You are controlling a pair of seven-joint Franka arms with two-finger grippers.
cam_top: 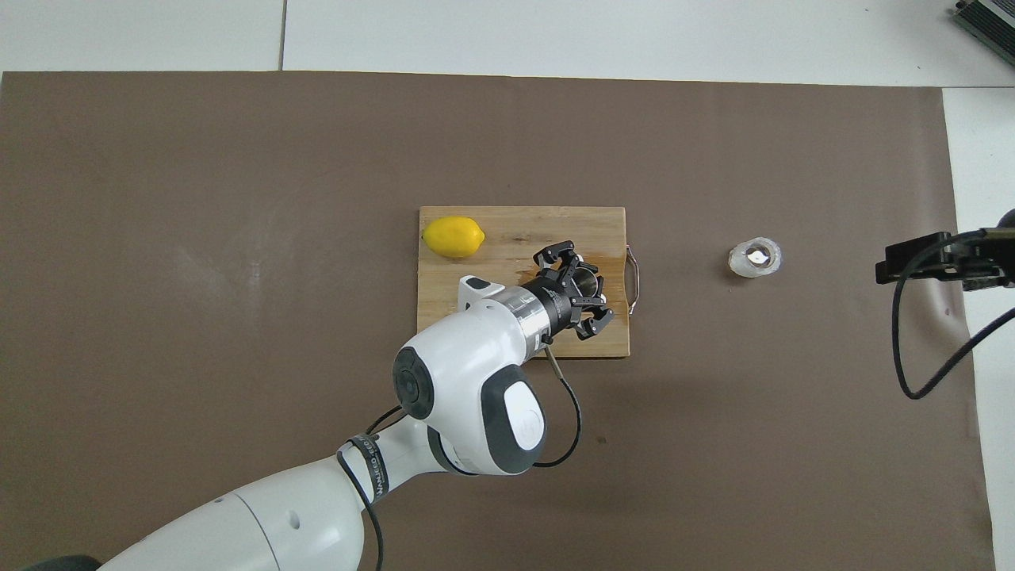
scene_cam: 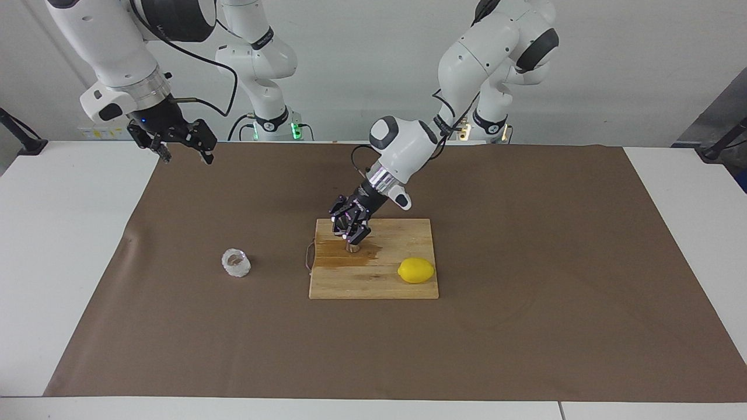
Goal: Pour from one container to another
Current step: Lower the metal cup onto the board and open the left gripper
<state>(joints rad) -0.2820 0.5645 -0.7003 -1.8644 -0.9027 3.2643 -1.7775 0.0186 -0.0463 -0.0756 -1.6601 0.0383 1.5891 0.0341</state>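
Observation:
The clear faceted glass cup (scene_cam: 236,263) stands upright on the brown mat toward the right arm's end; it also shows in the overhead view (cam_top: 755,258). The small steel jigger (scene_cam: 352,247) stands on the wooden cutting board (scene_cam: 402,233), and its open top shows in the overhead view (cam_top: 585,277). My left gripper (scene_cam: 352,230) hangs tilted just over the jigger, fingers only slightly open. My right gripper (scene_cam: 185,153) waits raised over the mat's edge near its base, open and empty.
A yellow lemon (scene_cam: 416,270) lies on the board's corner toward the left arm's end (cam_top: 453,236). A brown wet patch (scene_cam: 341,258) spreads on the board around the jigger. The board has a metal handle (cam_top: 633,270) facing the glass cup.

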